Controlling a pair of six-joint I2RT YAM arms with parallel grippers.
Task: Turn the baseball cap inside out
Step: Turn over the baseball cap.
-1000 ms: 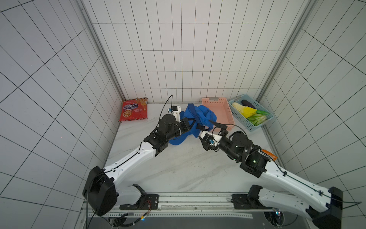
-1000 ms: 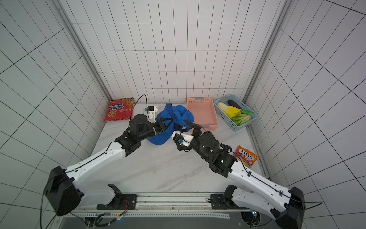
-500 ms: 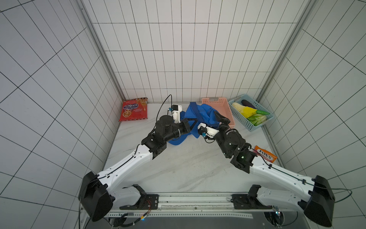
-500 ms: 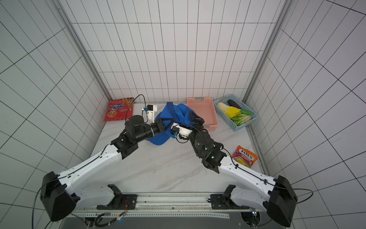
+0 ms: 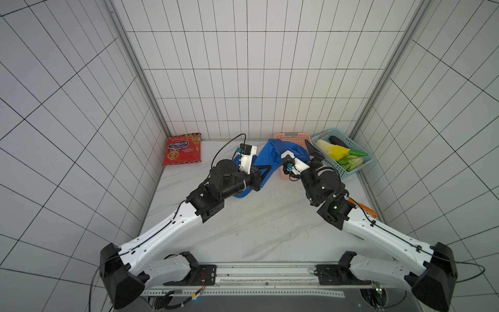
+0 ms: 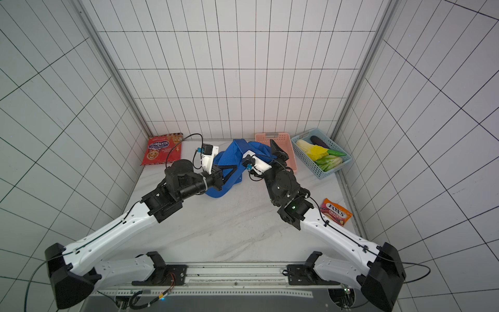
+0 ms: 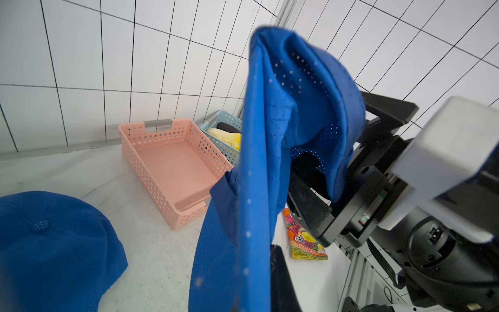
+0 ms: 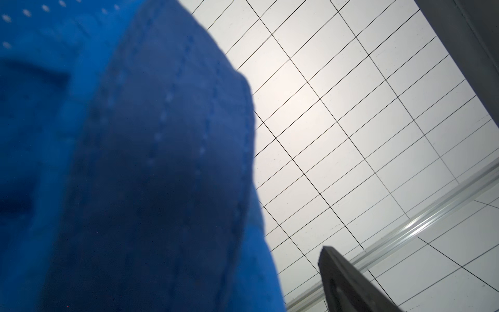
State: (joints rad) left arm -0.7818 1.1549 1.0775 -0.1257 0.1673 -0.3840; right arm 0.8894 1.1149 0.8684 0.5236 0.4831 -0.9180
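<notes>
The left pincer is clamped shut on a fold of the blue perforated fabric baseball cap and holds it up off the white marbled bench. In the left wrist view the cap rises from that pincer as a tall crumpled sheet. Its crown is folded over at the top and its open hollow is turned toward the right pincer.

The right pincer stands wide. One black finger lies under the cap's hanging rim, the other sits behind the fabric, and neither pinches the cloth. In the right wrist view the cap fills the space beside the one bare finger that shows; the second finger is hidden by the fabric. In both top views the two pincers face each other with the cap between them.

A second blue cap lies crown-up on the bench, to one side of the left pincer and apart from the held one. Past the held cap from the left pincer sits a pink perforated plastic basket. A light-blue perforated basket of vegetables stands just beyond it, near the right pincer. An orange sweets packet lies flat on the bench behind the right pincer, beside its arm. A red biscuit bag lies at the foot of the back wall, well apart from the left pincer on the side away from the cap.
</notes>
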